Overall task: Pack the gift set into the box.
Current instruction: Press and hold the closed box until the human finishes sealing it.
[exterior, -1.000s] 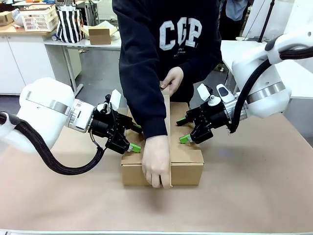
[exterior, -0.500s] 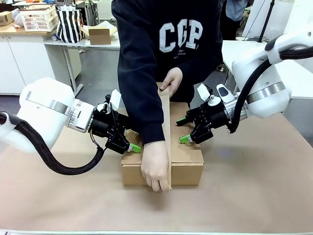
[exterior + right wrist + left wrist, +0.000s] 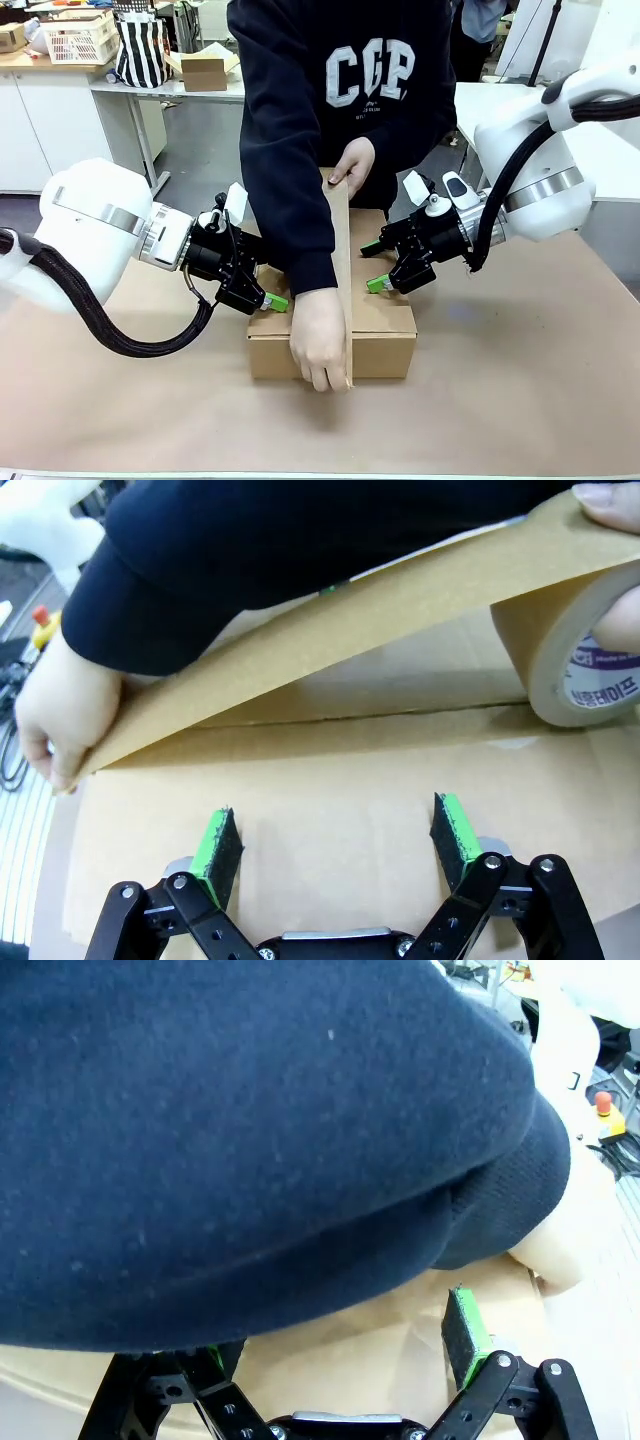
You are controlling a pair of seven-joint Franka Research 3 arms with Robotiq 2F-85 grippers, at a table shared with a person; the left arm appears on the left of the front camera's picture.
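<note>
Pincers flank the box from 2 sides. The left pincer (image 3: 268, 283) hangs over the left closed flap, fingers spread and holding nothing; its wrist view is mostly filled by the person's dark sleeve (image 3: 250, 1140). The right pincer (image 3: 373, 266) hangs over the right flap, likewise spread and empty, its green pads (image 3: 218, 842) well apart above bare cardboard. Between the 2 lies the box (image 3: 385, 340), shut, on the desk (image 3: 520, 370). Its centre seam runs from the near edge toward the person, and a strip of brown tape (image 3: 330, 630) is stretched above that seam, not yet pressed down. One hand (image 3: 320, 340) pins the tape's end at the near edge; the other hand (image 3: 352, 165) holds the tape roll (image 3: 585, 650) at the far end. The gift set is not visible, presumably inside. Both hands lie nearer the seam than either pincer, so sealing seems to fall to the person.
</note>
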